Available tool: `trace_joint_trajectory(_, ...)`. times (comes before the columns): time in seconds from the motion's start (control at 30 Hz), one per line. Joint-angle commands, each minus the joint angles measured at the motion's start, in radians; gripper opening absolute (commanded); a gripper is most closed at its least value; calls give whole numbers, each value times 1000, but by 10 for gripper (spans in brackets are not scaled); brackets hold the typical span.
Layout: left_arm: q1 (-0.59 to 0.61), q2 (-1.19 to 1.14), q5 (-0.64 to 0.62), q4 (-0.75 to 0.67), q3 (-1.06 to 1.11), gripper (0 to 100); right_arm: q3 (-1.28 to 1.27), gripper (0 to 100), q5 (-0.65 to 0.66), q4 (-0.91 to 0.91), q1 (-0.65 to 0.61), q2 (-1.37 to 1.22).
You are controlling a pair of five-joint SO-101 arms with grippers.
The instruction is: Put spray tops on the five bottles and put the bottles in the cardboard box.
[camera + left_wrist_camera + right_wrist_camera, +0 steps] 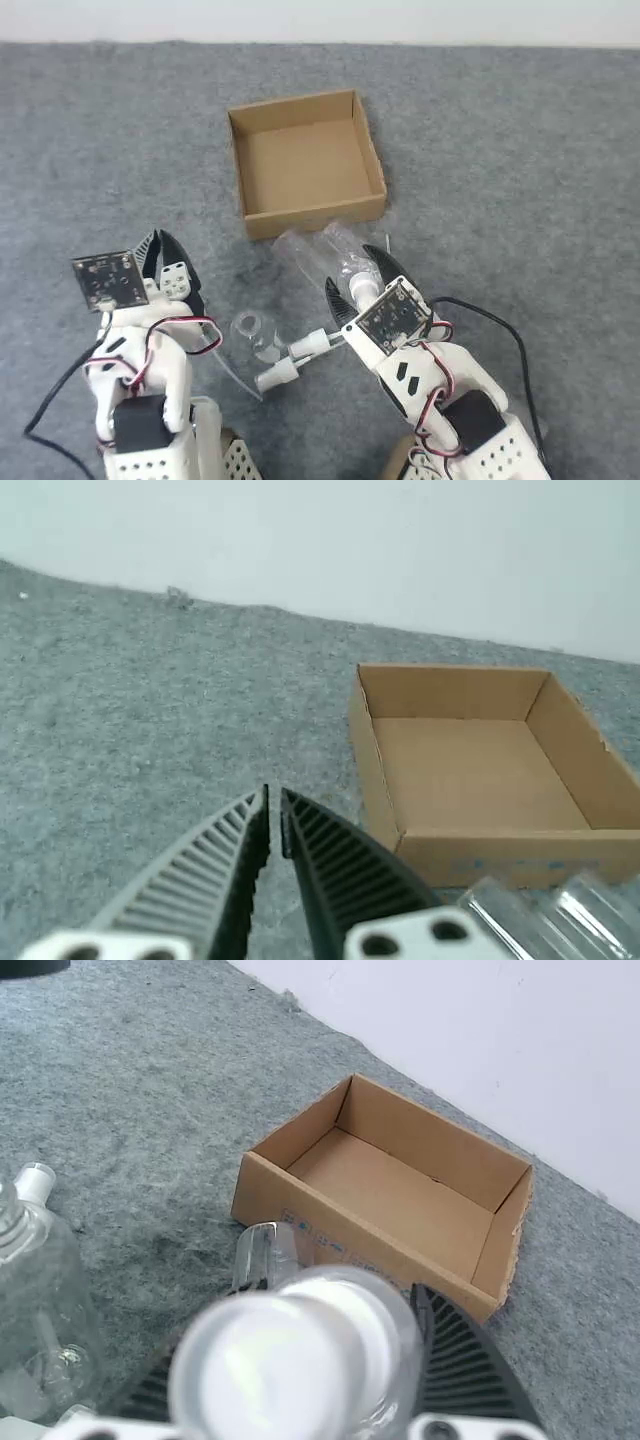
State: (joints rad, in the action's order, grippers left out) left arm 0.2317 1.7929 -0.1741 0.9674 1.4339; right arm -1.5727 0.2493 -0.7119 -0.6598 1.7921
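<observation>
We see the box (305, 160) empty. Just in front of it, the right gripper (358, 276) clamps a clear bottle (318, 255), perhaps capped. The left gripper (275, 798), pinched closed on nothing, is nearby. Lifted too low, we fear the bottle strikes the box wall.

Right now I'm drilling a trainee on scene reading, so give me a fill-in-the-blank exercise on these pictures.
1. The box is ___ inside.
2. The left gripper is ___, holding nothing.
3. The right gripper is shut on a clear ___.
Missing words: empty; shut; bottle.
</observation>
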Motion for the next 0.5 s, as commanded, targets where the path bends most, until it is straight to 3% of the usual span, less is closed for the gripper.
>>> trace_joint_trajectory(0.0,5,12,6,5,1,14,17,118,-9,2,10,24)
trace_joint_trajectory(0.47,5,12,9,29,1,15,14,118,-8,7,12,24)
